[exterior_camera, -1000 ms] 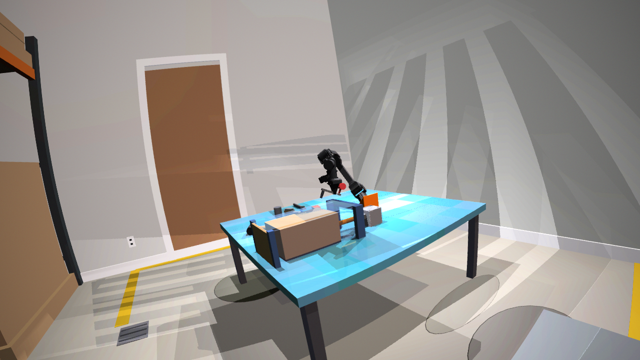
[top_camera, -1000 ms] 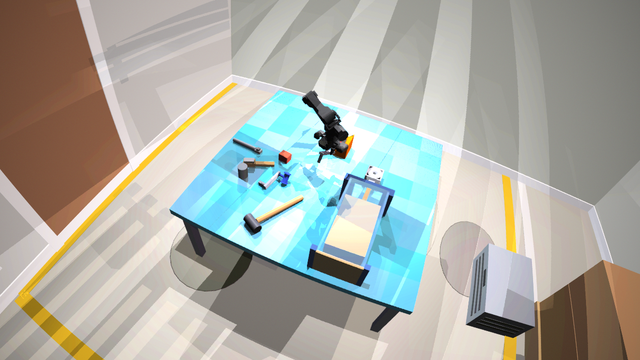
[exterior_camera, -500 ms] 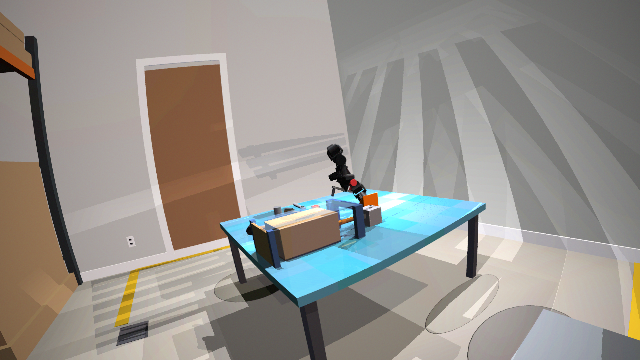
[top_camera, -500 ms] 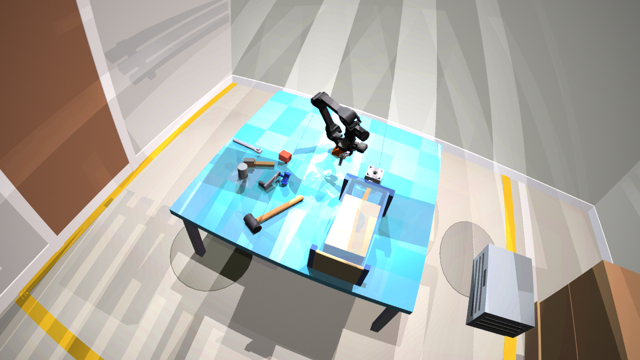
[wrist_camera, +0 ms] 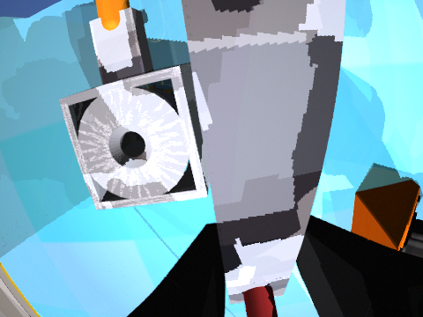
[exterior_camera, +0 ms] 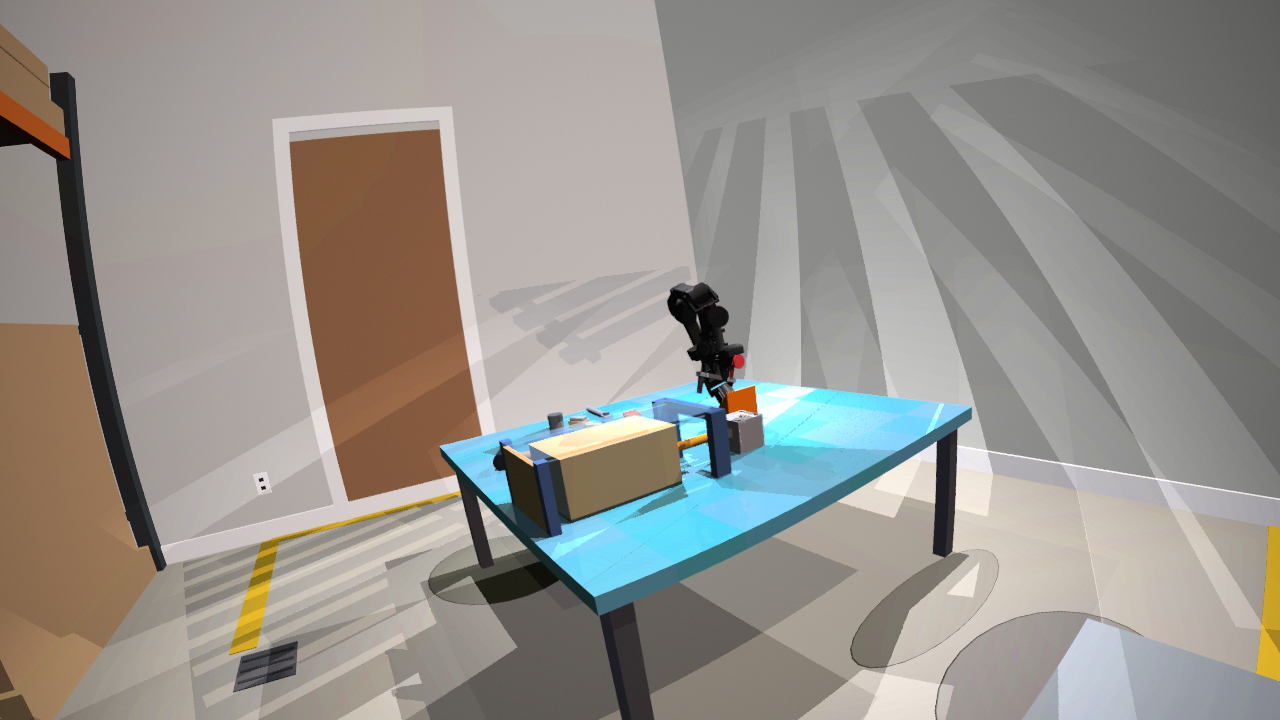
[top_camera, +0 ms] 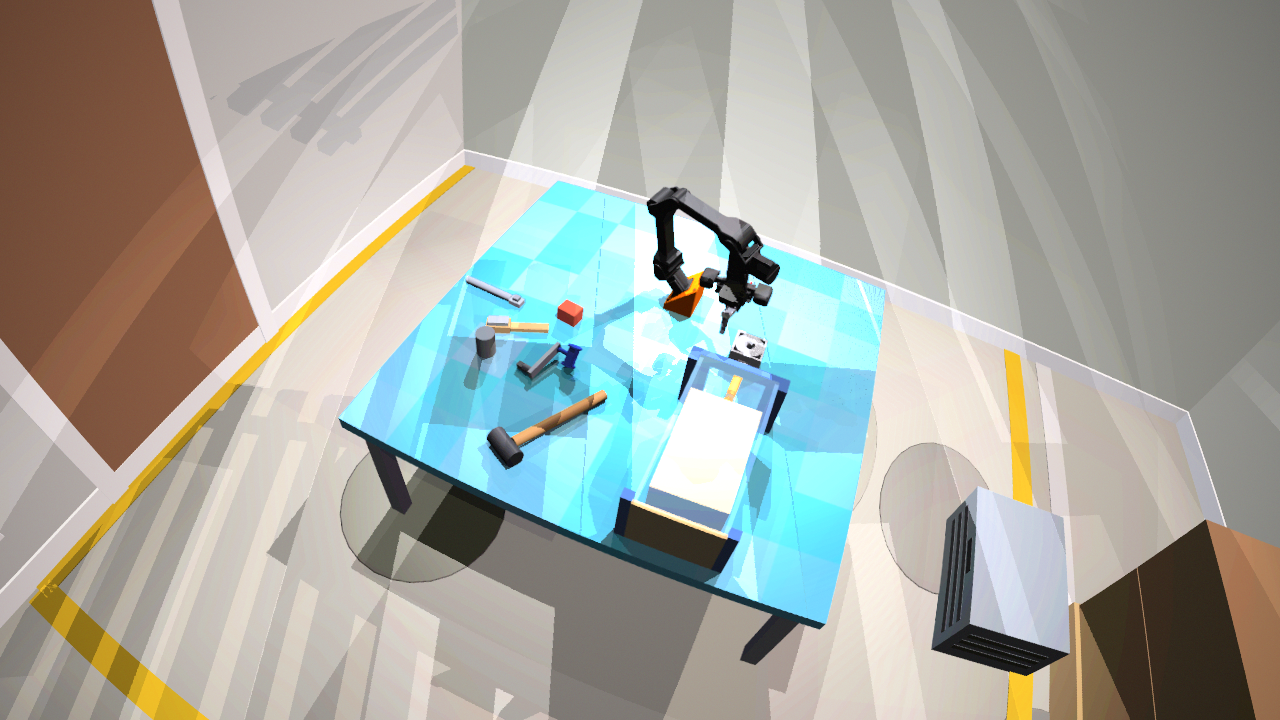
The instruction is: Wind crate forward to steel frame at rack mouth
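My gripper (top_camera: 732,302) (exterior_camera: 715,379) (wrist_camera: 253,228) is shut on the winch handle, a grey bar (wrist_camera: 260,132) with a red knob (exterior_camera: 738,360) (wrist_camera: 260,301). It holds the handle above the bench, beside the hand winch (top_camera: 750,346) (exterior_camera: 745,433) (wrist_camera: 169,145). In the wrist view, the winch's round hole (wrist_camera: 132,144) is uncovered, left of the bar. The square key is not distinguishable. The crate (top_camera: 707,447) (exterior_camera: 617,465) sits flat inside the cubby. An orange strap (top_camera: 733,386) (exterior_camera: 691,441) (wrist_camera: 110,18) runs to the winch. A gap separates the crate's front from the blue frame (top_camera: 777,405) (exterior_camera: 723,443).
An orange wedge (top_camera: 682,297) (exterior_camera: 742,400) (wrist_camera: 383,216) stands near the arm's base. On the other side lie a mallet (top_camera: 505,447), a hammer (top_camera: 528,327), a wrench (top_camera: 492,291), a red block (top_camera: 570,312), a grey cylinder (top_camera: 485,342) and a bent grey tool (top_camera: 540,360) by a blue piece (top_camera: 570,356).
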Motion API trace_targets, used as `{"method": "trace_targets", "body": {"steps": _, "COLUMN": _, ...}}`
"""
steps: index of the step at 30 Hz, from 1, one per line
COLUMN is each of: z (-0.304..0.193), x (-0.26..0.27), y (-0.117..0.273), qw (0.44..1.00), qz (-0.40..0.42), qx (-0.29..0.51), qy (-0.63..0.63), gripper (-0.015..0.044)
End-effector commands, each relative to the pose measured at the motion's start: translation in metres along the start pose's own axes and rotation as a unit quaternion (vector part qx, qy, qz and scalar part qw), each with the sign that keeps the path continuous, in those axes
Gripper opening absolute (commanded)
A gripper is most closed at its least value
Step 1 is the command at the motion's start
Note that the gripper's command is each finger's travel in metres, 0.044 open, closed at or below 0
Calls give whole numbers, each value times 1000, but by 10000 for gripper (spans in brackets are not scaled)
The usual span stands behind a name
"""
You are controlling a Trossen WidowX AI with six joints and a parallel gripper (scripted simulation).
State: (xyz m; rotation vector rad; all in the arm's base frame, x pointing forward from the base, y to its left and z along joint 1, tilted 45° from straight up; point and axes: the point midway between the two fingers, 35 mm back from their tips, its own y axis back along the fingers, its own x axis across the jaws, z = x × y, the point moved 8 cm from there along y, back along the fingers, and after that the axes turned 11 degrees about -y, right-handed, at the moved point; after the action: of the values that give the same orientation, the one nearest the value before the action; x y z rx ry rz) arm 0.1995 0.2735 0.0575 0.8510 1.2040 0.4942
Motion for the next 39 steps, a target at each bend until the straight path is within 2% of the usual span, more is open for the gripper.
{"method": "trace_targets", "body": {"steps": 1, "z": -17, "x": 19, "y": 1, "qw": 1000, "qz": 4, "qx": 12, "qy": 12, "gripper": 0}}
{"method": "trace_targets", "body": {"steps": 10, "z": -52, "x": 53, "y": -7, "qw": 998, "qz": -17, "qx": 52, "qy": 36, "gripper": 0}}
{"method": "trace_targets", "body": {"steps": 19, "z": -55, "x": 66, "y": -5, "qw": 994, "qz": -47, "qx": 98, "qy": 32, "gripper": 0}}
{"method": "trace_targets", "body": {"steps": 39, "z": -57, "x": 66, "y": -1, "qw": 994, "qz": -43, "qx": 100, "qy": 31, "gripper": 0}}
